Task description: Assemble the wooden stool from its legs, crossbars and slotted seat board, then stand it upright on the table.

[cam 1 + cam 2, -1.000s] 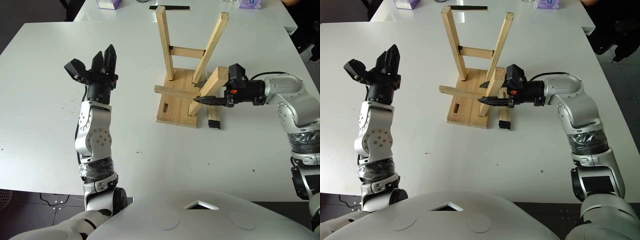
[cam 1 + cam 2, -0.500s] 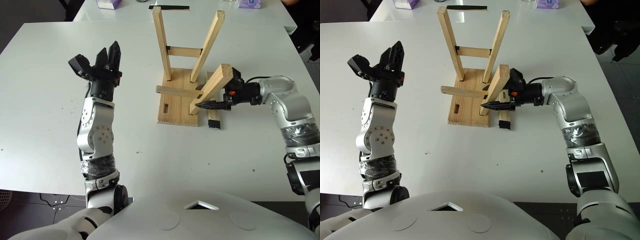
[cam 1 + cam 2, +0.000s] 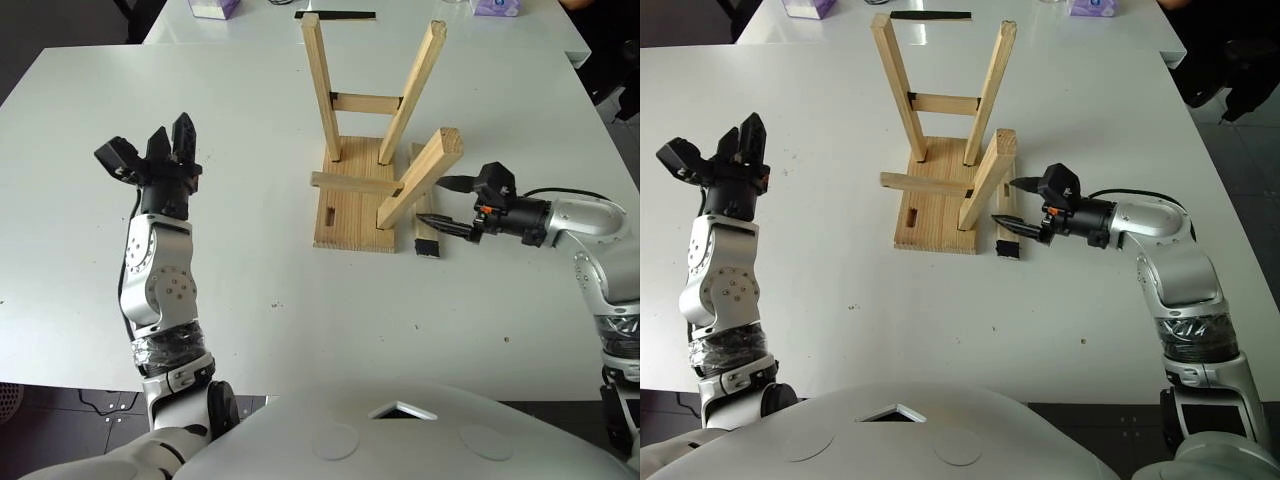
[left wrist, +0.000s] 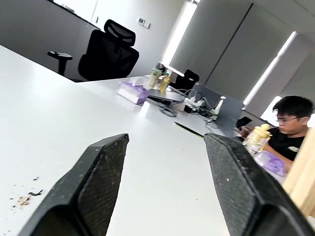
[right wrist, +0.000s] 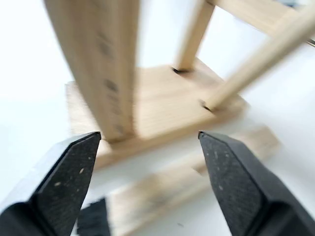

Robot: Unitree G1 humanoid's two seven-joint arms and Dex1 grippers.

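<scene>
My right pincer (image 3: 438,203) has released the tilted leg (image 3: 420,178) and backed away, spread; the leg stays leaning in the inverted seat board (image 3: 345,218) on the desk (image 3: 300,310); my left pincer (image 3: 150,150), also spread, shifted outward.

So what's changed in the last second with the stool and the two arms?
The right gripper has backed away from the leaning leg toward the robot's right and now hangs open, clear of it. The left gripper, raised and open, has swung toward the robot's left and nearer the robot. The leaning leg, the seat board and the loose bar stayed put.
</scene>
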